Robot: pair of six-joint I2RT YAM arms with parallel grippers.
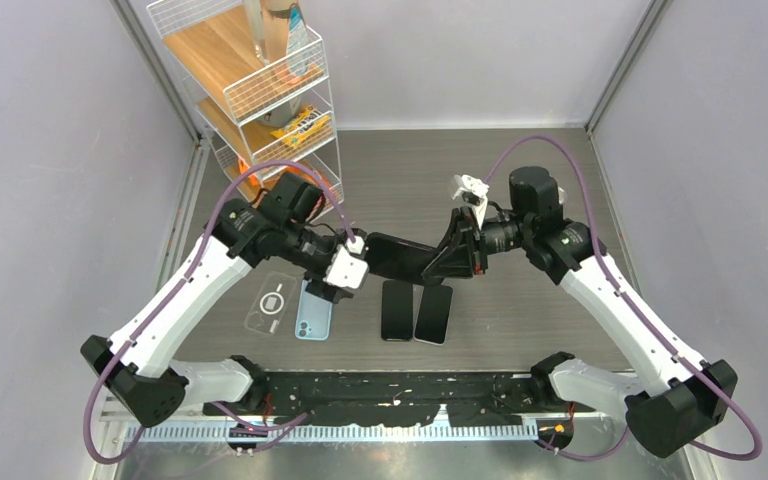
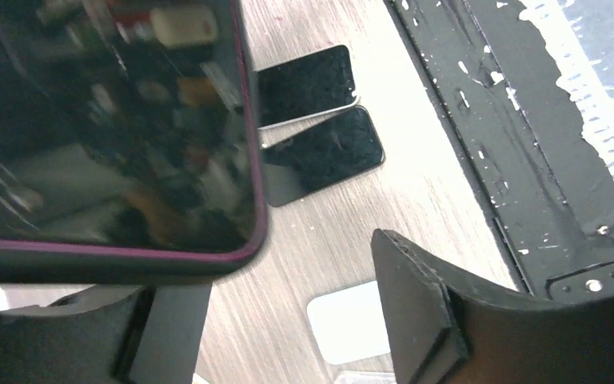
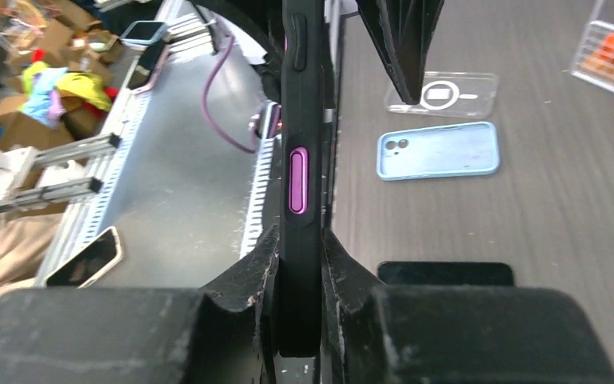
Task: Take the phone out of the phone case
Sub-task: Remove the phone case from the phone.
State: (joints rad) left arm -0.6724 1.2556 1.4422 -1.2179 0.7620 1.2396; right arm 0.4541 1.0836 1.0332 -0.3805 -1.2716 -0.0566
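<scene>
Above the grey table [image 1: 520, 170], between grey walls [image 1: 50, 150], right fingers [image 3: 240, 296] clamp the cased phone [image 1: 397, 255] while left fingers [image 2: 424, 320] stand apart.

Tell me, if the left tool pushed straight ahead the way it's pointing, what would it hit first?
Most likely the black-cased phone with purple trim that the right tool grips: its corner sits right by one finger of the open left tool. Depth is unclear, so it might slide past.

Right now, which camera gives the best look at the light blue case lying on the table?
The right wrist view: the light blue case lies whole, camera cutout visible. In the top view the left gripper hides its far end. The left wrist view shows at most a pale corner.
</scene>
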